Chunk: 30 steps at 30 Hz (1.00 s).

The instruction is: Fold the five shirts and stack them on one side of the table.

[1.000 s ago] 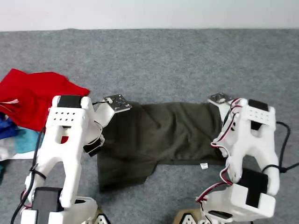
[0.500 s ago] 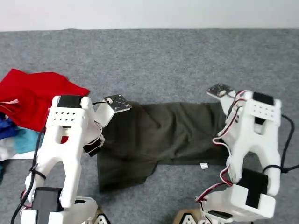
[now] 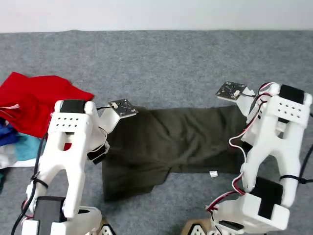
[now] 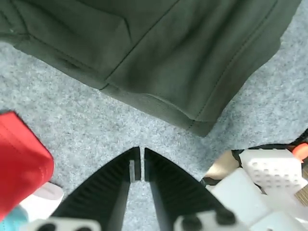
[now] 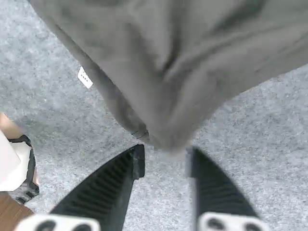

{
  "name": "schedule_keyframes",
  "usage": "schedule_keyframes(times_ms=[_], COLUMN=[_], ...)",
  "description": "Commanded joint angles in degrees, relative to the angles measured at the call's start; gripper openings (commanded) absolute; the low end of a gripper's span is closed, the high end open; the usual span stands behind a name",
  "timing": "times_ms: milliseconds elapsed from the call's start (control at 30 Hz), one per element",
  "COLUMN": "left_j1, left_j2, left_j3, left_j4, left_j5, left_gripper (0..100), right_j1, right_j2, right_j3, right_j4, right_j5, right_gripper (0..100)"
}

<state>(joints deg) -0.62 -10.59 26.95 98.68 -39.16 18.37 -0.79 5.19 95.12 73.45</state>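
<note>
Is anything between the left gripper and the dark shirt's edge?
No: in the left wrist view a bare strip of grey table cover separates the shut left gripper from the dark shirt.

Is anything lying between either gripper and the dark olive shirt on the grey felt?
Nothing visible. The right gripper is open, with the edge of the dark olive shirt at its fingertips; the left gripper is shut, with only bare grey felt between it and the shirt.
</note>
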Motion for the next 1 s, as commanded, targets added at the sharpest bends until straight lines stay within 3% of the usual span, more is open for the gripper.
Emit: schedule_keyframes(times_ms=[0, 233, 400, 567, 833, 967], left_j1=[0.0, -0.35, 0.09, 2.81, 5.36, 5.45], left_j2=[-1.58, -1.67, -1.58, -1.41, -1.23, 3.16], left_j3=[-1.45, -1.71, -1.89, -1.89, -1.89, -3.3], left_j4=[1.67, -0.44, -8.88, -18.02, -30.33, -32.62], left_j5=[0.53, 1.05, 12.22, 18.2, 22.77, 23.03], left_gripper=[2, 2, 2, 2, 2, 2], right_j1=[0.57, -3.65, -6.02, -7.87, -11.12, -11.03], right_j2=[-3.38, -5.32, 0.31, 7.08, 10.42, 10.24], right_j3=[-1.76, -3.43, 0.53, 0.35, 0.35, 0.35], right_j4=[0.75, -0.04, -10.59, -17.8, -26.24, -28.44], right_j5=[-3.6, -11.43, -23.74, -34.9, -42.29, -46.95], right_gripper=[27.2, 18.9, 0.2, 0.9, 0.9, 0.9])
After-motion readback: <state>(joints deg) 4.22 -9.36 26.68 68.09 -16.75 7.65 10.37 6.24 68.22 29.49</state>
